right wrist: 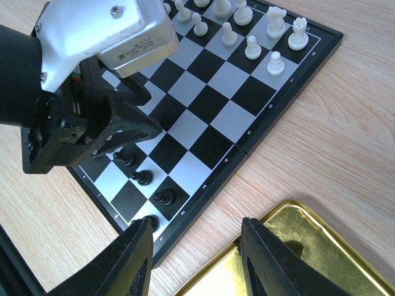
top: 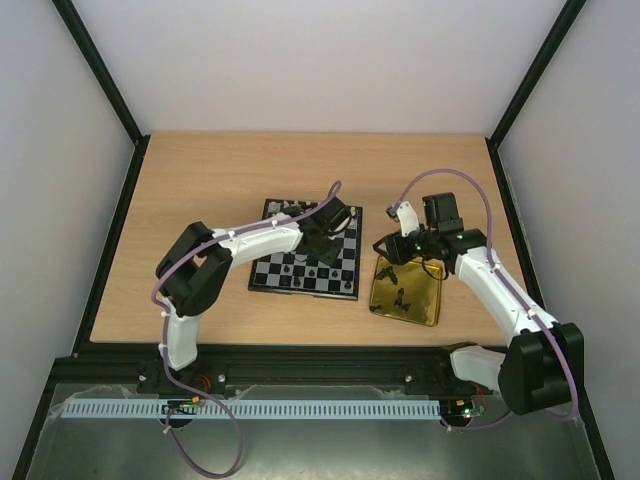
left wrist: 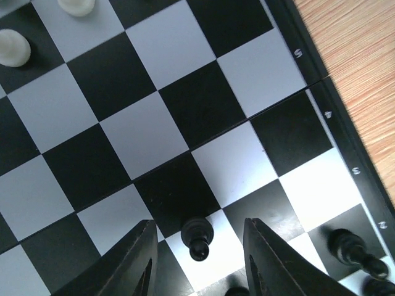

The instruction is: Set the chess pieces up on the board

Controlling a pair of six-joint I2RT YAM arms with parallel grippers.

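In the left wrist view alone, a black pawn (left wrist: 197, 237) was seen between the parted jaws of the left gripper (left wrist: 199, 223), touched by neither finger. It stood upright on the board (left wrist: 123, 92), long axis vertical, head uppermost. In the right wrist view that pawn was hidden behind the left arm's wrist, and the right gripper (right wrist: 197, 222) was shown with jaws open and empty above the edge of a gold tray (right wrist: 321, 253). Only the top view showed the board lying mid-tabletop (top: 200, 170), the tray just to its right; white pieces (right wrist: 253, 46) were ranked along its far side
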